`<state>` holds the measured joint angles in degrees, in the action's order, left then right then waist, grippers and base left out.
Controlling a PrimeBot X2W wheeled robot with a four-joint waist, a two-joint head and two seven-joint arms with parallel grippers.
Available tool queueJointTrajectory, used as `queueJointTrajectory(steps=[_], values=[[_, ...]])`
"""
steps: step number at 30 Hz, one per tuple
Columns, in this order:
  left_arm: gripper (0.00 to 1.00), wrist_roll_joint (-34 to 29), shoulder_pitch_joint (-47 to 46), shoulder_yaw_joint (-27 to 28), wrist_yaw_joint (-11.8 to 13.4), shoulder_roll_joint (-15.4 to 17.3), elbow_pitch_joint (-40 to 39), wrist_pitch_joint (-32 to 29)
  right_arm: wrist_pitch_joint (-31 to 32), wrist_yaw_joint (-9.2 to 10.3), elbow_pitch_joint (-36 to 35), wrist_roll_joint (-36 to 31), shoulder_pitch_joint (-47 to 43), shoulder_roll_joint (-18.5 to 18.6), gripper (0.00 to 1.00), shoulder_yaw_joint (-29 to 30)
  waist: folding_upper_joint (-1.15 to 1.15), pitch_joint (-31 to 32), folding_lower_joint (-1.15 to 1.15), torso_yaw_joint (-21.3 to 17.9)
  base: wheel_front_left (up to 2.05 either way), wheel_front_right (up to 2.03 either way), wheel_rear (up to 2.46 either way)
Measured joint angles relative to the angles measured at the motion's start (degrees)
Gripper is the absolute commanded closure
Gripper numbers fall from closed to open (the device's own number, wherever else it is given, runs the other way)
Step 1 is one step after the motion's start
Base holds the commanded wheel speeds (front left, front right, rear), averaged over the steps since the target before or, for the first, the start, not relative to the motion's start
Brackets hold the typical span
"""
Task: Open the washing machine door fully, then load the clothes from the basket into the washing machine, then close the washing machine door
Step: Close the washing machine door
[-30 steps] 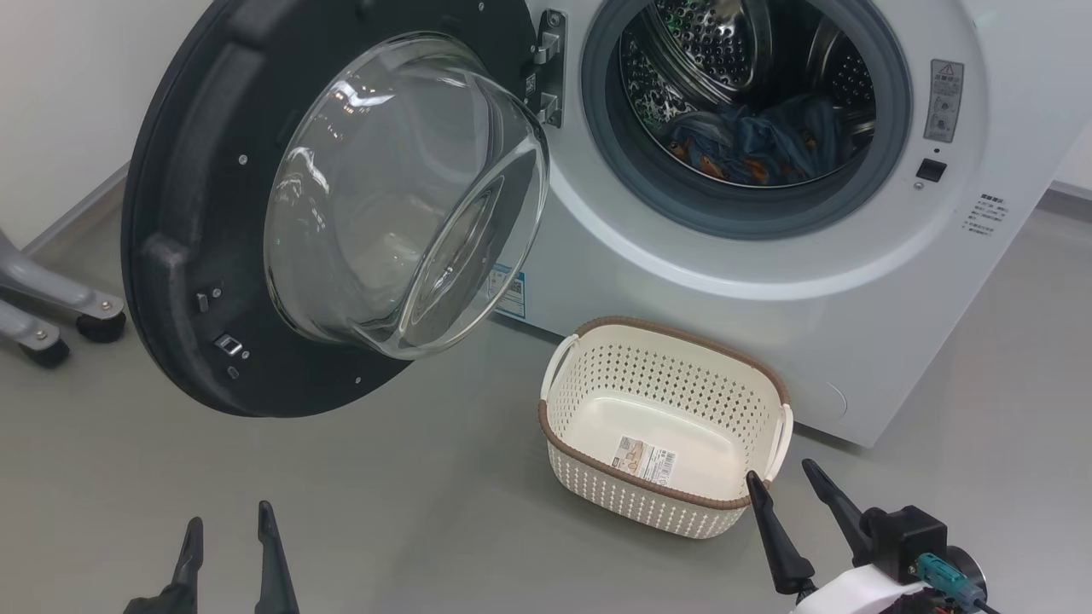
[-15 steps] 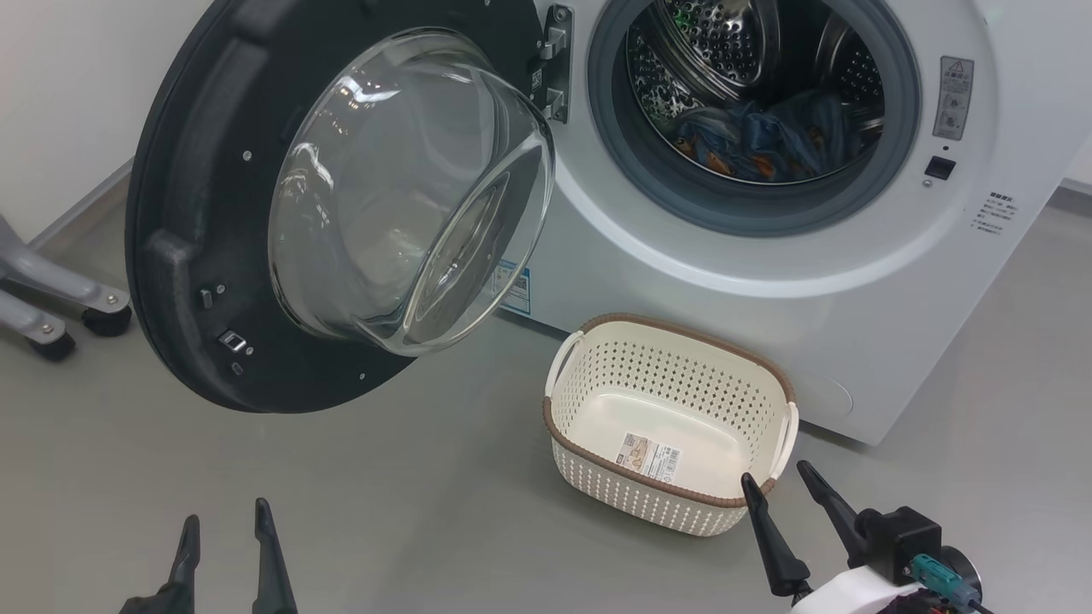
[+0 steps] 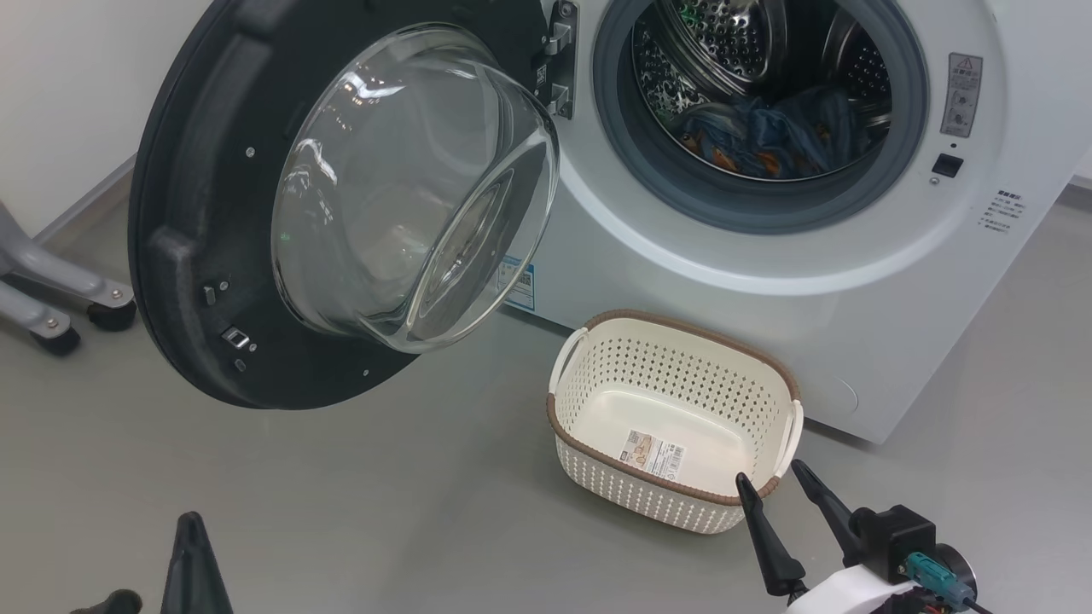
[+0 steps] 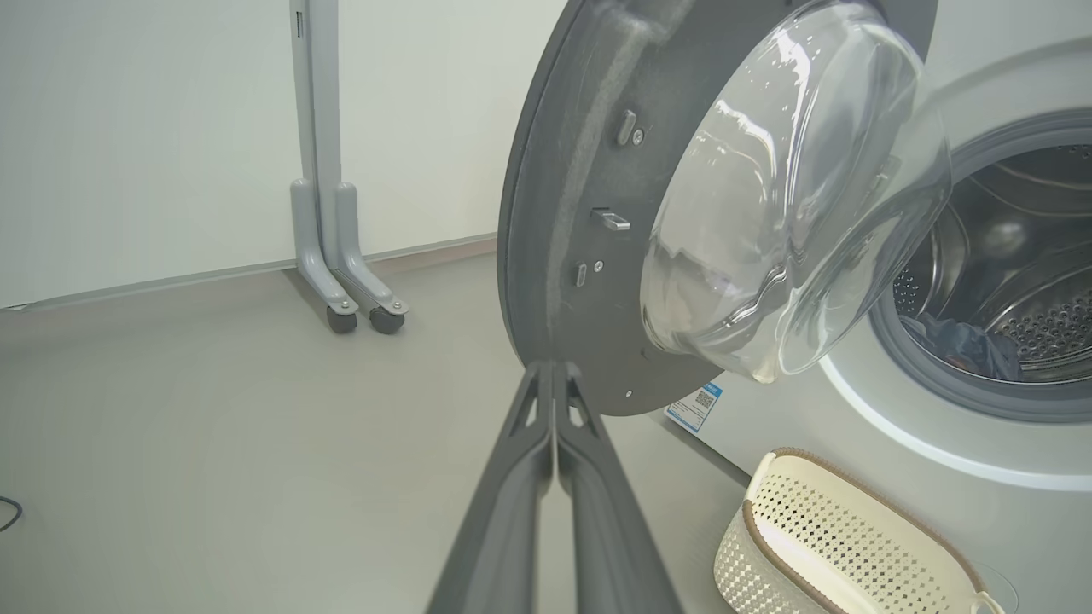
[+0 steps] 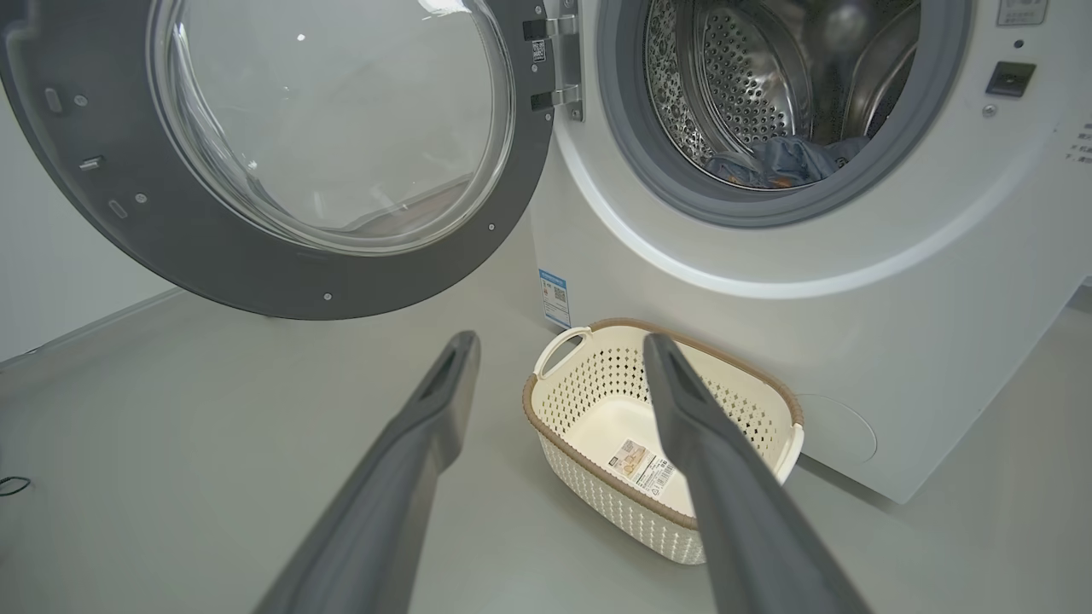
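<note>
- Here the door (image 3: 188, 213) hangs wide open at the left, its top cut off by the frame.
- The clothes (image 3: 768, 132) lie in the drum (image 3: 725, 43) of the washing machine (image 3: 768, 324), dim, their print hard to make out.
- The basket (image 3: 674, 320) stands on the floor (image 3: 426, 477) just in front of the machine.
- The left gripper (image 4: 554, 368) has its fingers pressed together on nothing.
- The right gripper (image 3: 770, 473) has its fingers apart, by the basket's near corner.

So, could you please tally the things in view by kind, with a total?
Washing machine: 1
Washing machine door: 1
Basket: 1
Heap of clothes inside: 1
Left hand and right hand: 2
Grey wheeled stand: 1
Total: 7
</note>
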<state>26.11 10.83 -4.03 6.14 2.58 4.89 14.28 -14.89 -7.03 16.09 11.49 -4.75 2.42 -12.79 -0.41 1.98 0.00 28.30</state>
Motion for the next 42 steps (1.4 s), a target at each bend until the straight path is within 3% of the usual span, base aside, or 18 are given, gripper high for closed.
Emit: queueJointTrajectory(steps=[7, 12, 21, 28, 42], values=[[1.0, 16.38, -0.02, 5.95, 0.3, -0.04, -2.22, 0.11, 0.0, 0.0, 0.09, 0.0, 0.03, 0.02, 0.0, -0.14, 0.0, -0.38, 0.0, 0.38, 0.0, 0.0, 0.0], [1.0, 25.06, -1.01, 14.07, 0.23, -0.2, -4.14, 0.18, 0.0, 0.0, 0.04, 0.0, 0.05, 0.07, 0.0, 0.15, 0.0, -1.14, 0.0, 0.95, 0.0, 0.0, 0.0], [1.0, 37.0, -10.24, 26.86, -4.71, -0.57, -4.93, 0.51, 0.0, 0.0, 0.05, -0.12, 0.24, 0.58, 0.0, -0.12, 0.0, -3.19, 0.0, 1.9, 0.0, 0.0, 0.0], [1.0, 46.17, -19.35, 28.44, -6.86, 4.48, 0.71, -5.15, 0.0, 0.0, 0.07, -0.53, 0.69, 1.58, 0.0, 0.0, 0.0, -5.31, 0.0, 1.96, 0.0, 0.0, 0.0], [1.0, 62.78, -32.54, 33.88, -5.54, 11.79, 10.6, -19.12, 0.0, 0.0, 0.07, -1.47, 2.02, 3.71, 0.0, -0.68, 0.0, -9.74, 0.0, -0.47, 0.0, 0.0, 0.0]])
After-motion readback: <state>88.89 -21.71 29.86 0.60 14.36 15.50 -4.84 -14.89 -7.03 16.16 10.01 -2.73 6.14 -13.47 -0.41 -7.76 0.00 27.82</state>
